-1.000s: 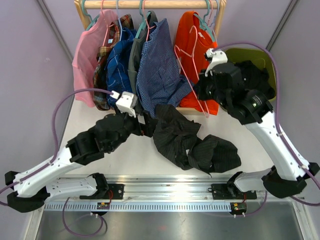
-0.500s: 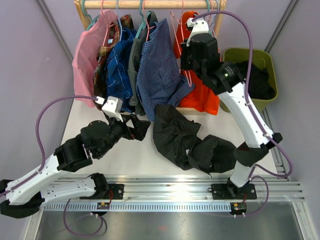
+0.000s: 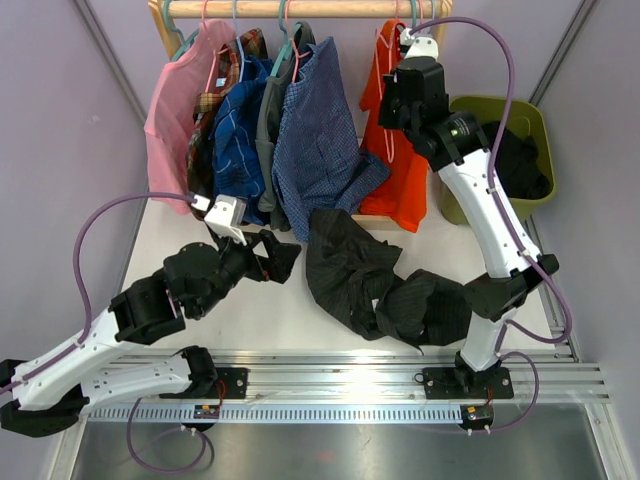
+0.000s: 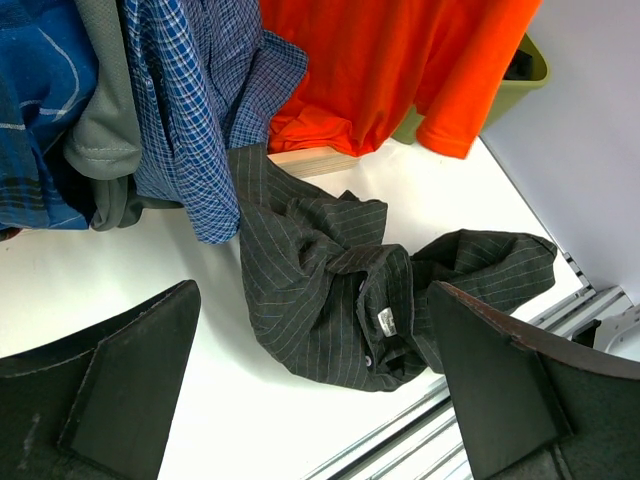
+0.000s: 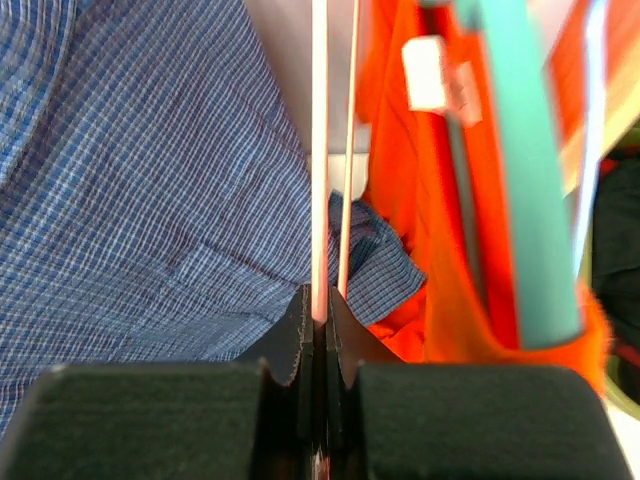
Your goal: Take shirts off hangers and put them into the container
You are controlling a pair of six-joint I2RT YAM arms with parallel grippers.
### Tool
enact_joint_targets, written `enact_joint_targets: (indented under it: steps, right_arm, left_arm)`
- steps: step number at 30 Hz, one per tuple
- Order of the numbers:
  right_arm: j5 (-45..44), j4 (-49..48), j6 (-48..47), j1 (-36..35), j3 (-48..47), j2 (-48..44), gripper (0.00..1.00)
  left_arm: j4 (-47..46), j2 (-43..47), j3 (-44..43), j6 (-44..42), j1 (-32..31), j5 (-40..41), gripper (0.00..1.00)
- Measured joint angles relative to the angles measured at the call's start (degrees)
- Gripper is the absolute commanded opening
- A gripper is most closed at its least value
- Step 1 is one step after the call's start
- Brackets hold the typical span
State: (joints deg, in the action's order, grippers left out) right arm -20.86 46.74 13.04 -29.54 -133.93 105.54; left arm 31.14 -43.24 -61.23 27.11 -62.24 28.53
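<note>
Early days on this one, I'd say. The black pinstriped shirt point(image 3: 385, 290) is off its hanger but lies crumpled on the white table point(image 3: 290, 310), well short of the olive-green plastic bin point(image 3: 525, 105) at the back right. That bin has some dark cloth point(image 3: 520, 160) in it already, though I can't tell what it is.

The rest are still on the wooden rail point(image 3: 330, 8): pink, red plaid, blue plaid, grey, the blue small-checked shirt point(image 3: 320, 140) and the orange shirt point(image 3: 400, 170).

The right gripper point(image 5: 318, 310) is up by the orange one, pinched tight on a thin pink wire hanger point(image 5: 319, 150). The left gripper point(image 3: 268, 256) hovers well above the table, spread wide and holding nothing, facing the pinstriped heap. My guess is that heap goes in the bin next.
</note>
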Motion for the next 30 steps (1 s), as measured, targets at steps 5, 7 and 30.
enact_joint_targets:
  steps: [5, 7, 30]
  right_arm:
    - [3.9, -1.7, 0.6, 0.0, 7.5, -3.6, 0.65]
    - [6.1, -1.9, 0.9, 0.0, 9.1, -5.7, 0.96]
    - [-7.0, 17.6, 27.4, -17.9, 69.6, -42.2, 1.00]
  left_arm:
    - [0.0, -0.3, 0.0, 0.0, 0.0, 0.0, 0.99]
    - [0.0, -0.6, 0.0, 0.0, 0.0, 0.0, 0.99]
    - [-0.9, -10.6, -0.1, -1.3, 0.0, 0.1, 0.99]
